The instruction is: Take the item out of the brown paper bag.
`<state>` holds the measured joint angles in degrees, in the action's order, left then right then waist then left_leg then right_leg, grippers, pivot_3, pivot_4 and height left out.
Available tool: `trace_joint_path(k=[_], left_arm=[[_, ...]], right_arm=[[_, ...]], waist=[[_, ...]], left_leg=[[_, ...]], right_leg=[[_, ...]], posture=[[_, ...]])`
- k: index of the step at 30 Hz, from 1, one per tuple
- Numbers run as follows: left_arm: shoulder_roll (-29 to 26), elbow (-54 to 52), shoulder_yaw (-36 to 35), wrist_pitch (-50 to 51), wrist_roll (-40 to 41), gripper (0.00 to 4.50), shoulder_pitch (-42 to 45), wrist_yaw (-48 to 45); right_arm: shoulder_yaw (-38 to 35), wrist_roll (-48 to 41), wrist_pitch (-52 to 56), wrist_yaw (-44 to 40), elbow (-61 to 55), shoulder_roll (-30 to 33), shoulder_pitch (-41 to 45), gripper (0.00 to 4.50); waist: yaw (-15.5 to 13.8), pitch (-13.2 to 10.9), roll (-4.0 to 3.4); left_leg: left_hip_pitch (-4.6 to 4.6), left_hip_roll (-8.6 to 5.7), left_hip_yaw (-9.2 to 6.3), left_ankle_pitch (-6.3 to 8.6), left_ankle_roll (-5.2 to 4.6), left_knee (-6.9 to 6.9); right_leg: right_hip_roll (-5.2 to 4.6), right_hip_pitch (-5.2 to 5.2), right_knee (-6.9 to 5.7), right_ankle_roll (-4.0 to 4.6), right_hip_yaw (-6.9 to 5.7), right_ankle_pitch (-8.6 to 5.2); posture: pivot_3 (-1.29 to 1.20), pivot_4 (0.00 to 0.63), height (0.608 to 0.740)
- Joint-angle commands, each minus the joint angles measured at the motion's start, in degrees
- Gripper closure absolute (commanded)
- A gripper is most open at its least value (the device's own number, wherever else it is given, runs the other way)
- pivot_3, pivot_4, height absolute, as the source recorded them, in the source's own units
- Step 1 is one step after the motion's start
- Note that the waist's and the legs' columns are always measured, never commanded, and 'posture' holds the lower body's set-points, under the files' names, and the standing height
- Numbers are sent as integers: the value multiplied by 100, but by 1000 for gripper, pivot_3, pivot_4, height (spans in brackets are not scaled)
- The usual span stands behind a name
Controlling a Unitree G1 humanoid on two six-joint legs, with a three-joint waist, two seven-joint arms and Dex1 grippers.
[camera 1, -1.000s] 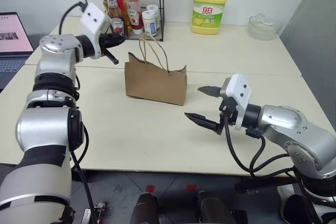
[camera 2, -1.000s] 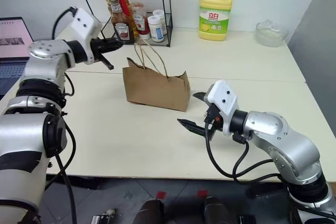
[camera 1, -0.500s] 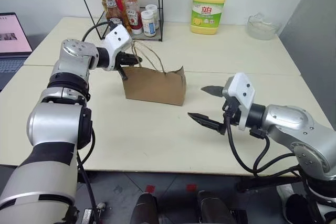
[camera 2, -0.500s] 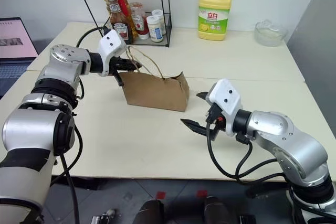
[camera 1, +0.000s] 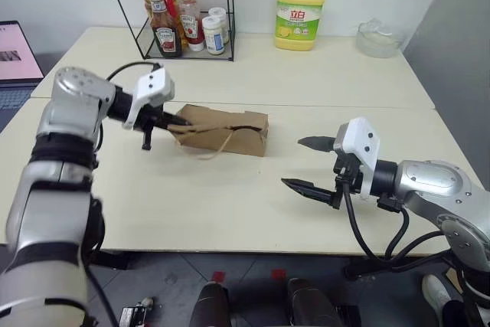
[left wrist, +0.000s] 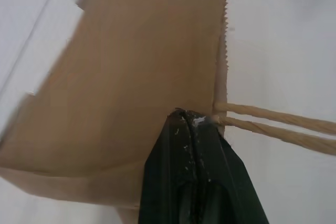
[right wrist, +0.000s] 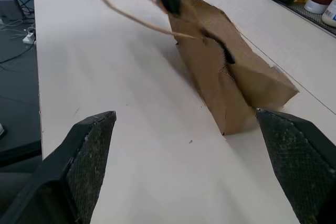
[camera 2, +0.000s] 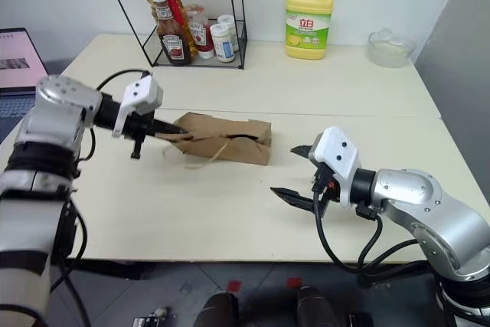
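I have the left end effector (camera 2: 163, 132) pinching the crumpled brown paper bag's (camera 2: 226, 138) mouth edge, bag still on its base on the worktop (camera 2: 230, 212), top folded down toward the front — right end effector (camera 2: 302, 172) spread, waiting to reach in.

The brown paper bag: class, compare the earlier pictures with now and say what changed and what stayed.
The left gripper, shut on the mouth edge of the crumpled brown paper bag, has come down and pulled the bag's top down and forward. The right gripper stays open beside it, and the yellow detergent jug has not moved.
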<state>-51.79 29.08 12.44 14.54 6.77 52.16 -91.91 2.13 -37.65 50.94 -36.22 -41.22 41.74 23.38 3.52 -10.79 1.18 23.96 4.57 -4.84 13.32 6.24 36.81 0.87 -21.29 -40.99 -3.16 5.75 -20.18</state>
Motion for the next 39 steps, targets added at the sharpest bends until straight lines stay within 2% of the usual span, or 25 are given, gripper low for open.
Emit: trace_joint_path(k=[1,5,7,14,17,20,27,33,39], left_arm=[[-421,-1755,42,1007,695,4477,-766,-59],[-567,-2749,-215,1674,971,4477,-1340,46],[-631,-2946,-272,1649,972,4477,-1474,145],[-712,-3144,-751,538,882,4477,-1507,435],[-990,-3478,-890,39,874,4477,-2095,274],[-1130,-3819,-1126,-417,957,3900,-2828,269],[-995,-3602,-1515,-2326,721,1864,-3855,458],[-938,-2735,-1256,-3792,332,1864,-3735,477],[-609,-1877,-887,-4856,-50,1864,-3278,712]], right_arm=[[40,31,-228,-154,-29,6,43,0],[170,92,-308,-294,-16,54,32,0],[237,174,-380,-372,-14,115,3,0],[500,461,-827,-846,-101,397,-157,0],[679,648,-1172,-1155,-111,491,-235,0],[889,878,-1466,-1415,-27,575,-264,0],[1086,978,-1524,-1614,179,412,-43,0],[1222,1002,-1445,-1621,197,265,86,0],[1288,1027,-1388,-1596,193,183,168,0]], waist=[[-11,-1,-1],[-110,-1,-1],[-119,-1,-1],[-156,-1,-1],[-130,-3,-5],[-115,-4,-8],[-165,-5,-8],[-167,-5,-8],[-168,-5,-8]], left_leg=[[-1,-1,0,0,0,1],[0,-2,-4,1,-1,9],[-1,-3,-2,1,-1,11],[-1,-2,1,1,-2,8],[-2,-1,5,2,-2,4],[-7,0,10,2,-3,-3],[-7,1,10,2,-3,0],[-7,0,11,2,-3,-1],[-7,0,11,2,-3,-1]], right_leg=[[-1,3,0,0,1,0],[-1,7,0,0,-5,0],[0,7,0,0,-4,0],[1,2,2,0,0,-1],[1,-2,3,3,4,-2],[1,-2,1,10,6,-6],[0,-2,1,11,5,-7],[1,-4,2,12,6,-7],[1,-4,2,12,5,-7]], posture=[[0,150,740],[0,150,740],[0,150,740],[0,150,740],[0,150,740],[0,150,740],[0,150,740],[0,150,740],[0,150,740]])
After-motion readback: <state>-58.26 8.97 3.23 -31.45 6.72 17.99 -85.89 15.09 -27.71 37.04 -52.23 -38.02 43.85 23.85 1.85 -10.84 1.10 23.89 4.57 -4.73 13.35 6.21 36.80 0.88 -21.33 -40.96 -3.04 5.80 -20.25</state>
